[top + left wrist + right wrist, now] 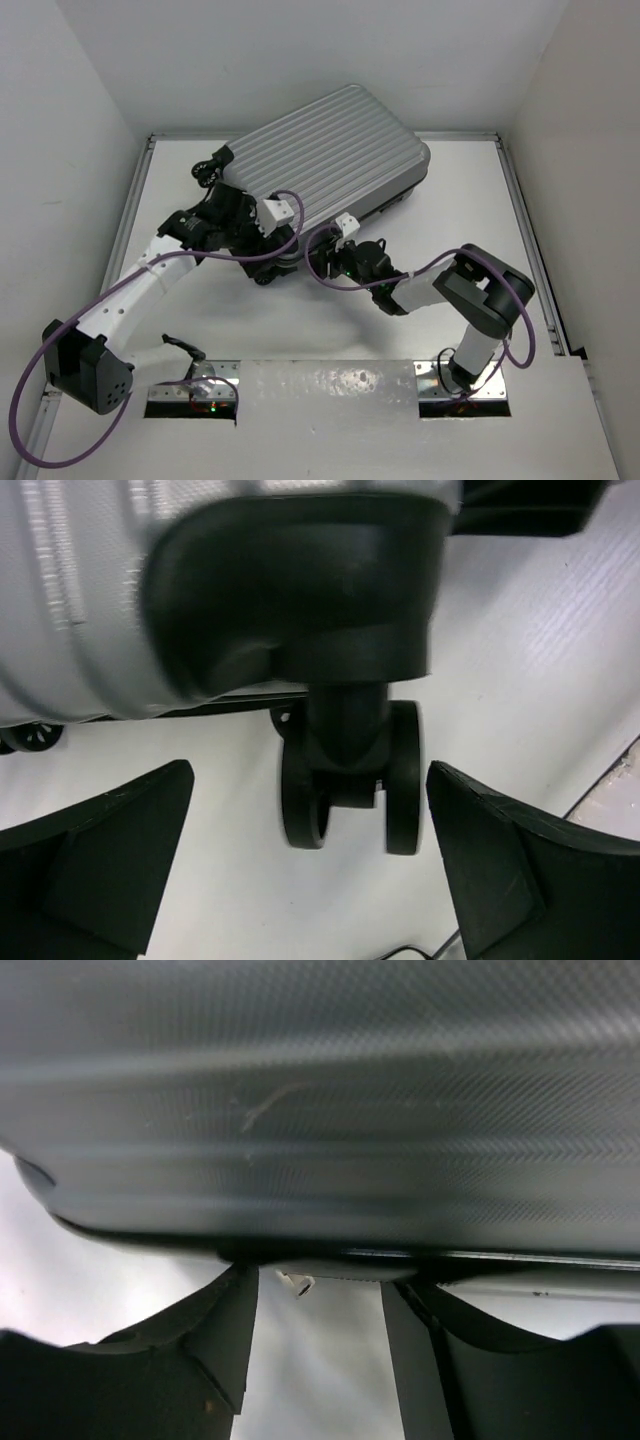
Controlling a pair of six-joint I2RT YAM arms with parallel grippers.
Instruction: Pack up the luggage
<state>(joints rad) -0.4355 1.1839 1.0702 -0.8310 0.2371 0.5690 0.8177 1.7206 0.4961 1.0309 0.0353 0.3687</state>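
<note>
The luggage [330, 150] is a silver-grey ribbed hard-shell suitcase, lying closed and skewed at the back middle of the table. My left gripper [262, 245] is at its near-left corner. In the left wrist view the left gripper [310, 855] is open wide, and a black double wheel [350, 780] hangs from the grey shell [70, 600] just ahead of the fingers, untouched. My right gripper [332, 238] is at the case's near long edge. Seen from the right wrist, the right gripper [318, 1295] is open with its tips under the shell [320, 1110], next to a small white zip tab [297, 1282].
White walls enclose the table on the left, back and right. A metal rail [530, 250] runs along the right side. The arms' mounting plates [190, 395] sit at the near edge. Purple cables [25, 400] loop from both arms. A second wheel [210, 170] sticks out at the case's far-left corner.
</note>
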